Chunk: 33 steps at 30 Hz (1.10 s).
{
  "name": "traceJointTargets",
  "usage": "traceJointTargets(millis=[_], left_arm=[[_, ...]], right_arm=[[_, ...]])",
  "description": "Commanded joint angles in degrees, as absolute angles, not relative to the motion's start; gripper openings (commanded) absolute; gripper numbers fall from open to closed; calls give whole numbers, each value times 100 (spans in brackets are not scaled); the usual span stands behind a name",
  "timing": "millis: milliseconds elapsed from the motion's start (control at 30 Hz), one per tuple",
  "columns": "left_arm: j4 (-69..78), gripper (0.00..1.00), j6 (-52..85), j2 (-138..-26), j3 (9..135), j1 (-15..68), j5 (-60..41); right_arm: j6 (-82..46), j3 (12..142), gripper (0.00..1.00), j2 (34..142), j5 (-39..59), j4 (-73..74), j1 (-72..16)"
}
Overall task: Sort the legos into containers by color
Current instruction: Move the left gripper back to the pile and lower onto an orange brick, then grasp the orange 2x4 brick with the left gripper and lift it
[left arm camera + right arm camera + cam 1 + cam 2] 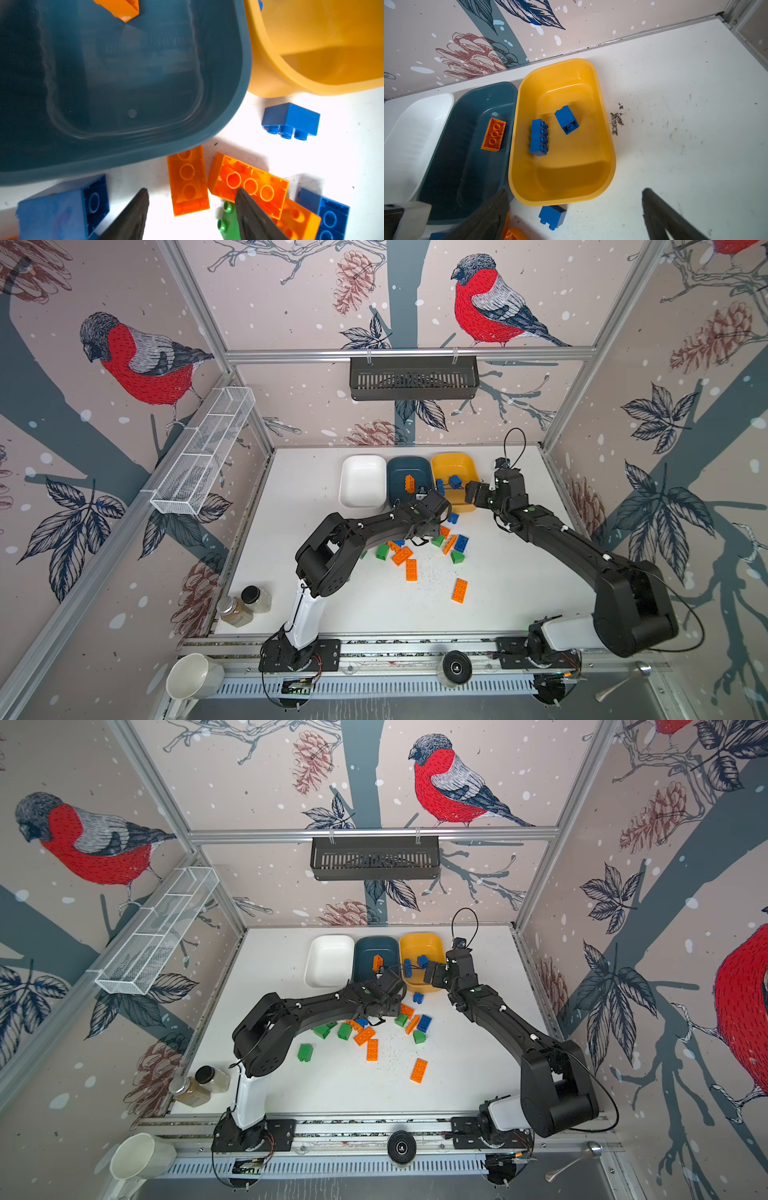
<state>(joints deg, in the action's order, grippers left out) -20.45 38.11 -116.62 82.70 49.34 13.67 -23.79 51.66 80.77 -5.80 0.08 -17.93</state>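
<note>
My left gripper is spread open and holds nothing. An upturned orange brick lies on the table just ahead, between my fingertips, with the teal tub right beyond it. My right gripper gapes empty at the near end of the yellow tub, where a long blue brick and a short blue brick lie. A lone orange brick sits in the teal tub.

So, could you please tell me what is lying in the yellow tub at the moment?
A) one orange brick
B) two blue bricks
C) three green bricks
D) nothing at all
B: the right wrist view shows a long blue brick and a short blue brick inside the yellow tub, with no other colour there.
</note>
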Motion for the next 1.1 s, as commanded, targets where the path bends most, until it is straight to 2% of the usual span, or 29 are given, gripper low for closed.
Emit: traceJointTargets(millis=[0,333,933,1067], left_arm=[[-2034,66,4025,-11655,8327,4913,1650],[-2232,50,4122,-11953,8615,4863,1810],[-2763,49,3947,-12508,9042,4860,1247],[-2875,40,3929,-12437,9030,4865,1204]], right_arm=[[-2356,5215,99,8090,-521,159,-1791],[-2389,5200,100,8048,-540,106,-1793],[-2427,5172,99,7998,-561,90,-1804],[-2435,5144,100,7945,-564,75,-1811]])
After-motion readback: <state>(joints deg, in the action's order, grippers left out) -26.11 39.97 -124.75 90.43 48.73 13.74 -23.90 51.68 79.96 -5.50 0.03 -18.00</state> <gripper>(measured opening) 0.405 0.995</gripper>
